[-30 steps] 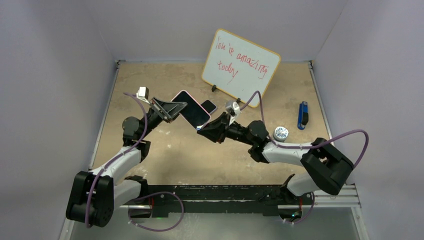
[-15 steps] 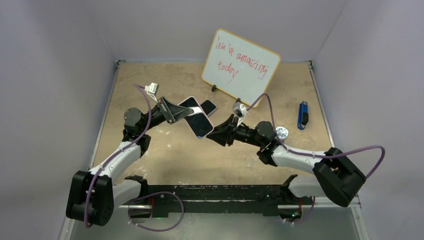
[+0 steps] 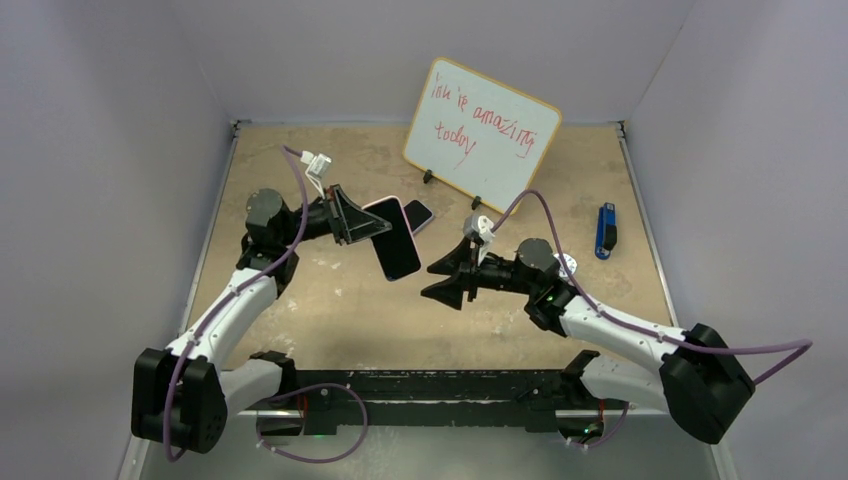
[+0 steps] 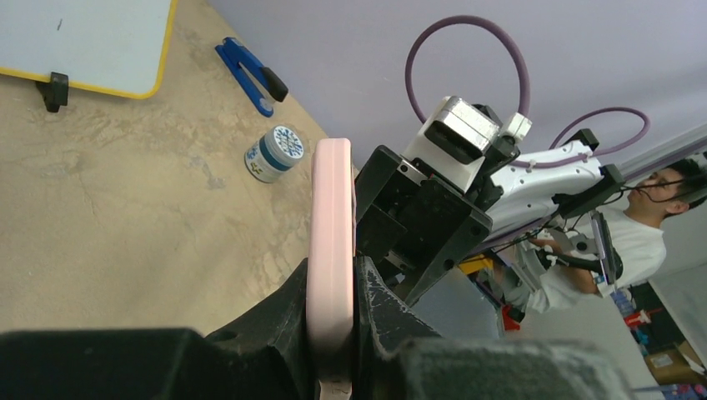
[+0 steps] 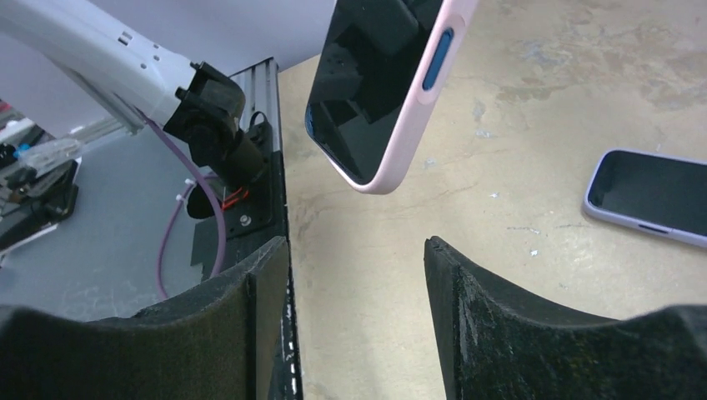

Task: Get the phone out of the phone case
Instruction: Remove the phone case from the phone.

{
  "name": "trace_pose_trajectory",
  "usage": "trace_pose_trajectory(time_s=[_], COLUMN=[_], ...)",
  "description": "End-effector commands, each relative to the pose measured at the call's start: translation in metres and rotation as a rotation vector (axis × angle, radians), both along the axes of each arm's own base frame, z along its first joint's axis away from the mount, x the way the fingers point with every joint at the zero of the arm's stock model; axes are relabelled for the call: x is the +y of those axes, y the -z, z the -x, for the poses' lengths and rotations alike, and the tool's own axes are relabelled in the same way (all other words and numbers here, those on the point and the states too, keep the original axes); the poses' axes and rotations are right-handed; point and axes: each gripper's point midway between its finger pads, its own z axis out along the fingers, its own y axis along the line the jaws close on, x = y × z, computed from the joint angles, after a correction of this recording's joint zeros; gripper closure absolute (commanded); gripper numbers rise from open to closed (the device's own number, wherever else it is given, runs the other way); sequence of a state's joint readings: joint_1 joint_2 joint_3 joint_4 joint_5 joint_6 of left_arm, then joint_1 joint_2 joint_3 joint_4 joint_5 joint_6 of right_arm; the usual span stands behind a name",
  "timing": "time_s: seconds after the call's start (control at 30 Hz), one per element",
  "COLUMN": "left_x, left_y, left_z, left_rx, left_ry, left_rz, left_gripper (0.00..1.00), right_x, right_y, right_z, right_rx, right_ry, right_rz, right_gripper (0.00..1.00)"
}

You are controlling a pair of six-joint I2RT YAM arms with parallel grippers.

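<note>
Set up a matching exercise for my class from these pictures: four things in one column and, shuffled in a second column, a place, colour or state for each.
Column 1
1. pink-cased phone
2. second phone
3. whiteboard
4. slim tool

Column 2
A. blue with a black part
B. held in the air
C. lying flat, screen up
D. propped up, with red writing on it

Pairs: 1-B, 2-C, 3-D, 4-A
</note>
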State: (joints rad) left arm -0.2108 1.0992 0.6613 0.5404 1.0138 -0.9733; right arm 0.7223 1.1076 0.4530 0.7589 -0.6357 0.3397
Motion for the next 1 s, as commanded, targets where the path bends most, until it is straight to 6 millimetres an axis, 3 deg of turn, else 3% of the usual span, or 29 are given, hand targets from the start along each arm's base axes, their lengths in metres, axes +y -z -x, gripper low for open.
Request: trace_pose_trajectory(time_s=[0.0,0.37,0.6,0.97], left_x=[-0.001,-0.001,-0.002,-0.002], left_y=[-0.034,-0.053,-0.059,-0.062], left_z=[0.013,0.032,0.038,0.045], left_rx=[-0.167,-0.251,-0.265,-0.274], left_ry=[0.065,0.113,0.129,0.149], left_rz=[-0.002,0.004,0.015,0.017], left_gripper=[1.00,1.00,1.00,1.00], right_x=[0.002,0.012,0.018,0.028], right_y=[-0.024,-0.052,-0.058,-0.054], right_z=[0.005,-0.002,0.000,0.009], right_rx=[-0.146,-0.224,-0.246,-0.289], right_ry=[-0.067,-0.101,-0.148,-0.271], right_rz=[-0.012,-0.031,-0.044,-0.029], right_gripper=[0.37,0.43,0.51,0.87])
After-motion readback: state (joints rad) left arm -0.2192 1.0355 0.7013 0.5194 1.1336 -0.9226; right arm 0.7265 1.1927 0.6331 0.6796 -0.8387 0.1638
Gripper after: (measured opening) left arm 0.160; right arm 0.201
